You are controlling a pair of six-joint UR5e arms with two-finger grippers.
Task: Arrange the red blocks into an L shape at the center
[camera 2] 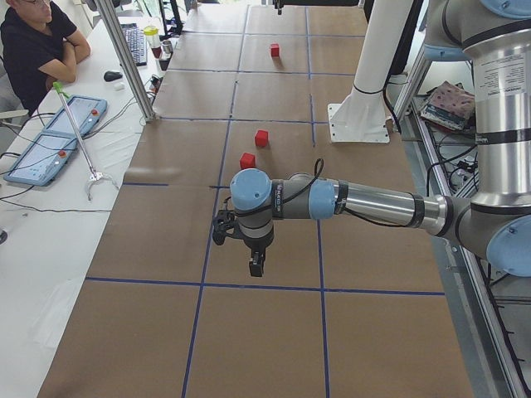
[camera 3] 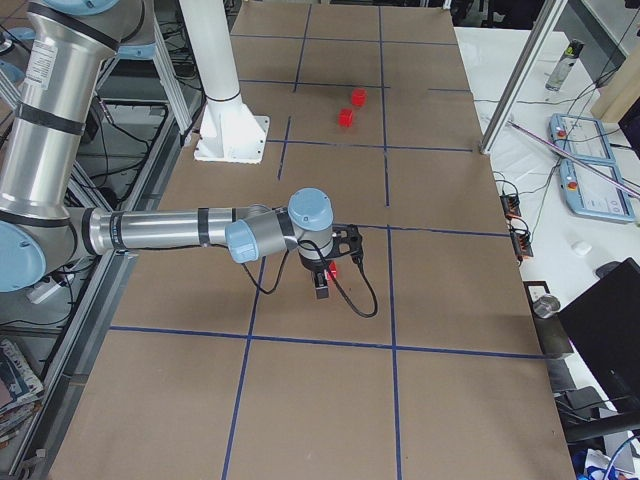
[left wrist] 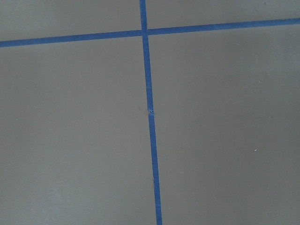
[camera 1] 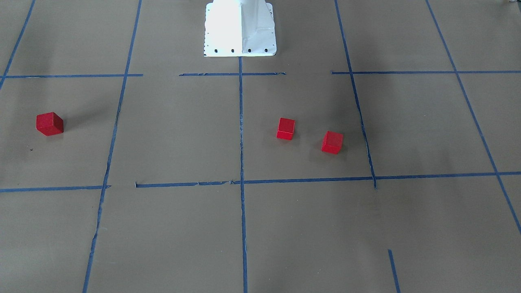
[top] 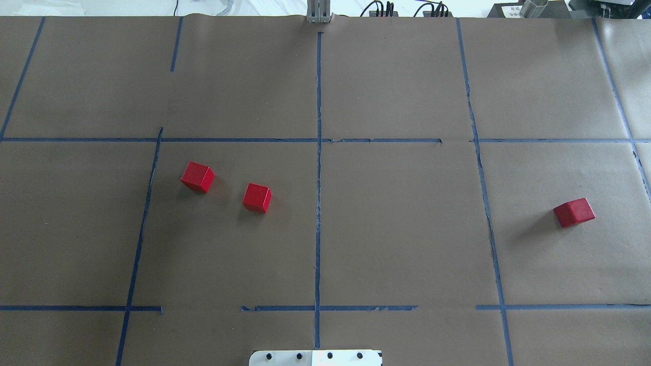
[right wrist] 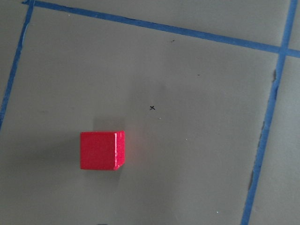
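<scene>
Only side views show left gripper [camera 2: 257,267], right gripper [camera 3: 321,290]; open or closed, cannot tell. Three red blocks [top: 198,177]: one just beside right gripper.

Left claw [camera 2: 256,267], right claw [camera 3: 321,291] hang downward (grip unclear).

We see the counter [top: 407,229] covered in brown paper, matt and mostly smooth, with faint creases. The blue tape [top: 319,203] on it looks thin and papery, its edges frayed and torn in places. The red blocks [top: 257,197] have plain, matt faces with only a slight sheen along one edge. The robot's base [camera 1: 240,28] looks like white painted metal with a bright gloss. The arms [camera 2: 382,203] are smooth silvery metal, with pale blue caps [camera 2: 251,189] that look like plastic.
</scene>
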